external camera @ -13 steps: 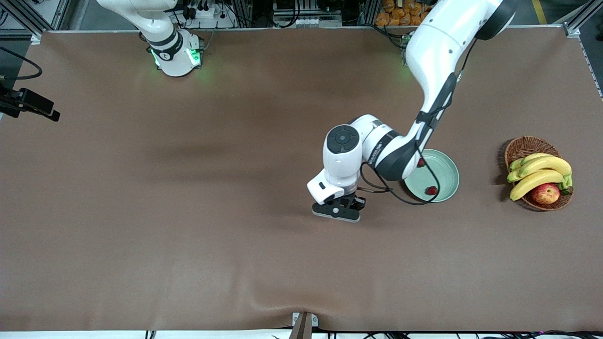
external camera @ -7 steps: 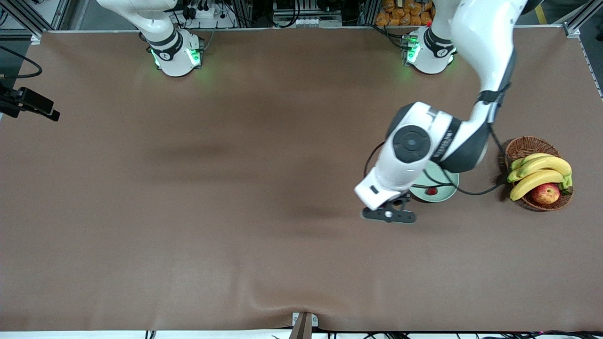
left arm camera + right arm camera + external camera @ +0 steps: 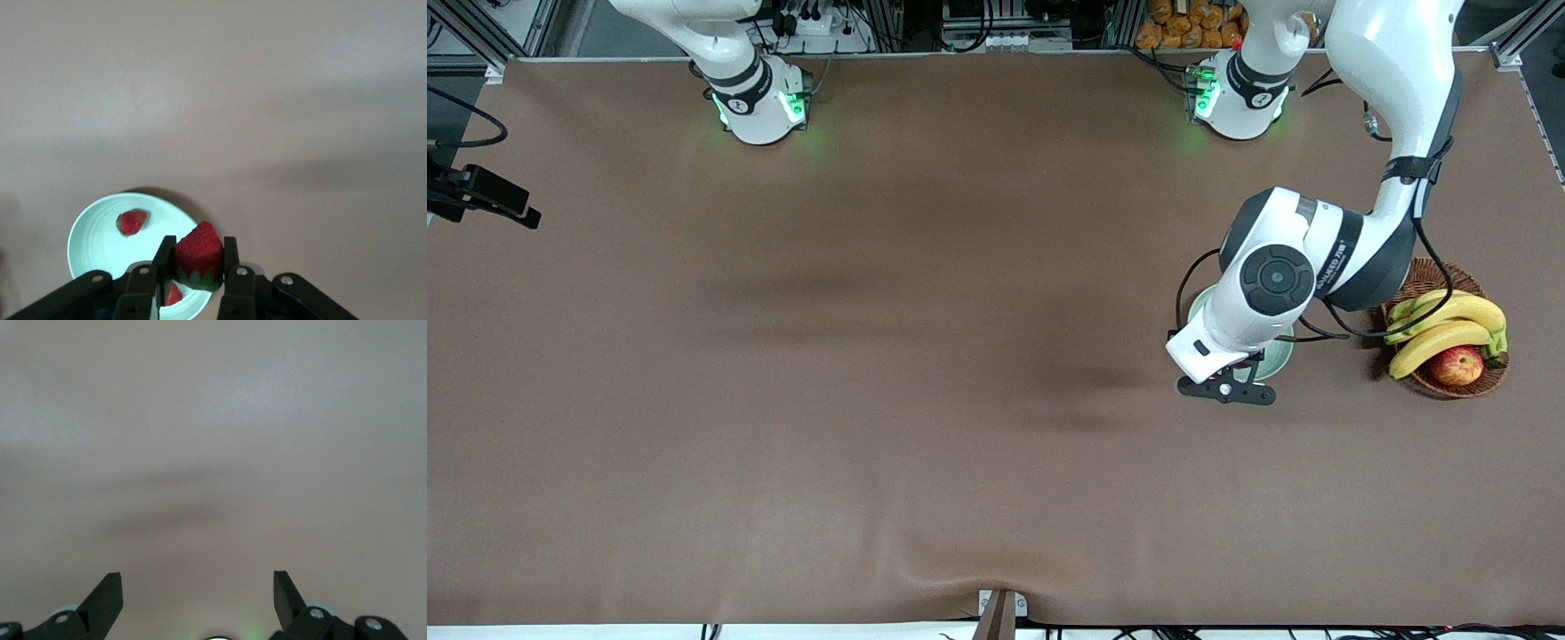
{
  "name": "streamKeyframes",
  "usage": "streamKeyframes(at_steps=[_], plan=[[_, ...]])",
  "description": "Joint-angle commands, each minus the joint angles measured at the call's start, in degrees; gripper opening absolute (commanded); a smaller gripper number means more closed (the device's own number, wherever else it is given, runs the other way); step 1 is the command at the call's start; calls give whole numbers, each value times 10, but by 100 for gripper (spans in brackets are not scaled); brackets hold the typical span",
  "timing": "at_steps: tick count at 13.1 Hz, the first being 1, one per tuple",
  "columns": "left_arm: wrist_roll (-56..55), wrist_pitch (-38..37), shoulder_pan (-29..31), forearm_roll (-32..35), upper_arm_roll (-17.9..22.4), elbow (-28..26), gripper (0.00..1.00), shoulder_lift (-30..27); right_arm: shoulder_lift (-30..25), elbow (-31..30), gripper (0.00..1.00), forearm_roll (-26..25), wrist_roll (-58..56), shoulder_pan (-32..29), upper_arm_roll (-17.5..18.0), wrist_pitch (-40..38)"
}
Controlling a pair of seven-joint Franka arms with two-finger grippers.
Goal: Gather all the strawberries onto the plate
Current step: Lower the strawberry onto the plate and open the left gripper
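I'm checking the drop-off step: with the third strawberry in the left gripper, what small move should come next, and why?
Probably carry it a little farther in over the plate, then open. The left gripper is shut on a strawberry above the plate's rim, so a release now might miss. Two strawberries already lie in the plate. The right gripper waits open over bare table.

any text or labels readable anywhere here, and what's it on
None can be read.
Left arm: dark lettering on the band by its wrist joint, too small and blurred to read.
Plate, strawberries, basket and table: no markings seen.
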Motion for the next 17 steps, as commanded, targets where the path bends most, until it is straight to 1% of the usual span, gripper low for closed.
streamKeyframes(at_steps=[1, 3, 5, 7, 10, 15, 17], plan=[[6, 47, 36, -1, -5, -73, 0, -28, -3, 3, 100, 8, 1, -4, 3, -5], [6, 85, 42, -1, -3, -106, 0, -29, -3, 3, 100, 8, 1, -4, 3, -5], [6, 115, 61, -1, -4, -131, 0, -26, -3, 3, 100, 8, 1, -4, 3, -5], [6, 134, 65, -1, -4, -149, 0, -21, -3, 3, 100, 8, 2, -4, 3, -5], [6, 183, 75, -1, -4, -192, 0, -20, -3, 3, 100, 8, 2, -4, 3, -5], [6, 186, 80, -1, -4, -221, 0, -27, -4, 3, 100, 8, 2, -4, 3, -6], [6, 185, 86, -1, -4, -218, 99, -34, -4, 3, 100, 8, 2, -4, 3, -6]])
